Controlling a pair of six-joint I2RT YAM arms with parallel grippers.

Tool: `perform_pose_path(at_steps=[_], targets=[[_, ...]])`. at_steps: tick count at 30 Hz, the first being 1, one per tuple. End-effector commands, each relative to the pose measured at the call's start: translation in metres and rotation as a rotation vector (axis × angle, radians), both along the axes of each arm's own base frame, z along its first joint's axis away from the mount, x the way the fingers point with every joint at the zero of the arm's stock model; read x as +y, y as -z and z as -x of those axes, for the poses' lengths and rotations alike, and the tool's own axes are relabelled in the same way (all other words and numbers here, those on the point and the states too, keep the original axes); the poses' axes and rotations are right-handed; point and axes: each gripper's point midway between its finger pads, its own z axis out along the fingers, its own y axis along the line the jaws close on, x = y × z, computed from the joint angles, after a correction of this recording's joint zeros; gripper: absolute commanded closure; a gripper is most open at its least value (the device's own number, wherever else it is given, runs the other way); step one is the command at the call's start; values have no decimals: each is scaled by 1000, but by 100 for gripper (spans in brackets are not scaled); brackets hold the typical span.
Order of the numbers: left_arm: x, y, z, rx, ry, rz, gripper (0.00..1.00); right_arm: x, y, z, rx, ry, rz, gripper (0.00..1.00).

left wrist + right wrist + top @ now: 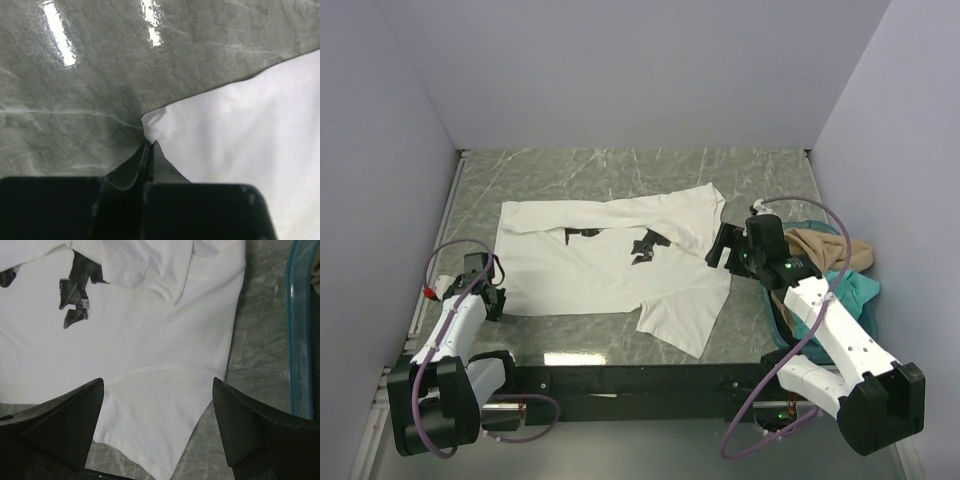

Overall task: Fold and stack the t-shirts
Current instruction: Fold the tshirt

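Note:
The white t-shirt (610,265) with black print marks (645,248) lies spread flat on the marble table, its top edge partly folded over. My left gripper (492,300) is at its near-left corner. In the left wrist view the jaws (150,143) are closed and pinch that corner of the white cloth (240,135). My right gripper (720,247) hangs open over the shirt's right side. In the right wrist view it (157,382) is above the near sleeve (155,410), holding nothing. The tan t-shirt (820,245) and the teal t-shirt (852,292) lie crumpled at the right.
A teal plastic basket (778,318) stands at the right under the tan and teal shirts, beside my right arm. Its rim (295,340) shows at the right of the right wrist view. Grey walls close off the table at the left, back and right.

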Motion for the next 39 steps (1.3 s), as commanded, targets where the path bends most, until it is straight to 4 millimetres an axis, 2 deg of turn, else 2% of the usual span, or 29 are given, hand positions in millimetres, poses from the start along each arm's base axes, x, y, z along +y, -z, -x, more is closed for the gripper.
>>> perform_pose_path(at_steps=[1, 5, 6, 9, 10, 12, 13, 15, 16, 20, 26, 28, 31, 39], targets=[[2, 2, -1, 0, 7, -8, 99, -5, 7, 16, 24, -12, 50, 5], [2, -2, -3, -18, 23, -14, 99, 15, 19, 40, 65, -120, 97, 5], [2, -5, -5, -36, 28, -17, 99, 30, 22, 52, 75, -190, 110, 5], [1, -11, -9, -74, 41, -20, 99, 51, 38, 80, 122, -313, 130, 8], [1, -11, -8, -75, 51, -22, 99, 62, 46, 97, 146, -383, 141, 9], [0, -15, -12, -99, 59, -24, 99, 71, 53, 115, 171, -440, 159, 9], [0, -18, -13, -108, 70, -26, 99, 79, 59, 131, 196, -494, 180, 9], [-1, -21, -16, -127, 78, -24, 99, 85, 67, 144, 221, -534, 207, 9], [-2, -23, -17, -132, 87, -25, 99, 92, 72, 157, 245, -576, 228, 10], [-4, -27, -19, -151, 99, -21, 99, 100, 87, 178, 303, -620, 295, 12], [-2, -27, -19, -151, 96, -27, 99, 95, 110, 182, 365, -604, 392, 19], [-2, -28, -20, -153, 96, -27, 99, 93, 116, 180, 371, -589, 418, 26], [-3, -29, -21, -158, 100, -27, 99, 92, 121, 180, 382, -586, 440, 41], [-1, -31, -23, -159, 98, -32, 99, 81, 133, 173, 398, -541, 496, 44]])
